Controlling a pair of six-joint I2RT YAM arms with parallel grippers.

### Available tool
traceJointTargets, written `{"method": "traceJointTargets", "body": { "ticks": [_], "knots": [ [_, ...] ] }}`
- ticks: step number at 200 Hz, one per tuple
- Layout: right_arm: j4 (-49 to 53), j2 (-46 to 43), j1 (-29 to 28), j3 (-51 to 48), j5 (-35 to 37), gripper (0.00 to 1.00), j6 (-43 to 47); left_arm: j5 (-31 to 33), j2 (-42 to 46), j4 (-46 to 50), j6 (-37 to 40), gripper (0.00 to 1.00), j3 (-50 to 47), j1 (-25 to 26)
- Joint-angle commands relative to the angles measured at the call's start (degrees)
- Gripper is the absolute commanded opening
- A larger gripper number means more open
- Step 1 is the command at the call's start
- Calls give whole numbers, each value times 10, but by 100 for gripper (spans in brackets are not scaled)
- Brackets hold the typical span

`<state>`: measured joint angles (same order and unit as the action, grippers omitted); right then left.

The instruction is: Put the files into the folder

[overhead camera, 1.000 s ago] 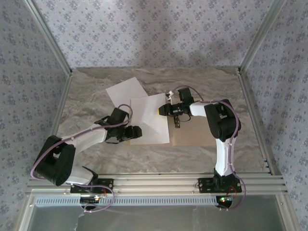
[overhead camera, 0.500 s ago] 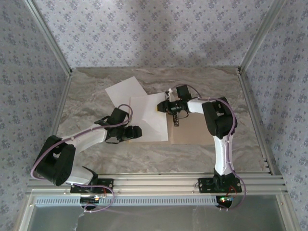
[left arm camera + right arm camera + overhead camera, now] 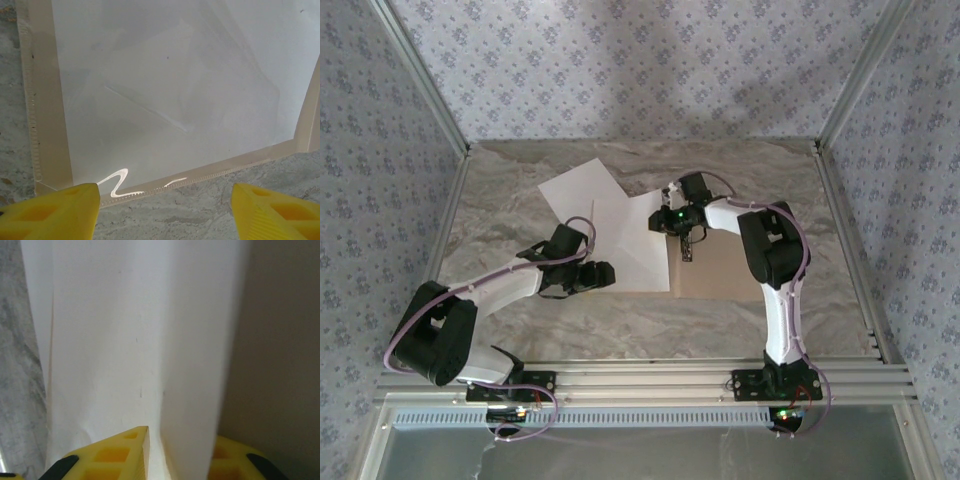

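right end effector (image 3: pixel 667 220) over folder (image 3: pixel 725 275) spine, jaws narrower than a second ago, pinching right edge of held file (image 3: pixel 632 255). sheet buckled, over folder's left half. left end effector (image 3: pixel 599 276) wide, unmoved, at folder's near-left corner. second file (image 3: pixel 578 188) beyond folder's left half.

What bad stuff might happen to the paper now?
1. The right gripper has a raised ridge of the white sheet between its fingers. A pull might crease it, or it might slip free.
2. The left gripper stands open by the corner of the folder, not gripping it, so the folder may slide when the sheet is dragged.
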<state>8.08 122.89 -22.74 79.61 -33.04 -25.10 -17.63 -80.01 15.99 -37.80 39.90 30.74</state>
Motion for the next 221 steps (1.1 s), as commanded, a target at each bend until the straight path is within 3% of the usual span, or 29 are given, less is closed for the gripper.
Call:
{"method": "traceJointTargets", "body": {
  "ticks": [1, 101, 221],
  "knots": [
    [54, -7, -1, 9, 47, 19, 19, -13, 0, -10, -1, 70, -7, -4],
    [-98, -64, 14, -68, -28, 4, -8, -13, 9, -10, -2, 70, -9, -11],
    [-206, -68, 26, -137, -85, 2, -37, 40, 22, 13, -12, 71, -6, -28]
  ]
}}
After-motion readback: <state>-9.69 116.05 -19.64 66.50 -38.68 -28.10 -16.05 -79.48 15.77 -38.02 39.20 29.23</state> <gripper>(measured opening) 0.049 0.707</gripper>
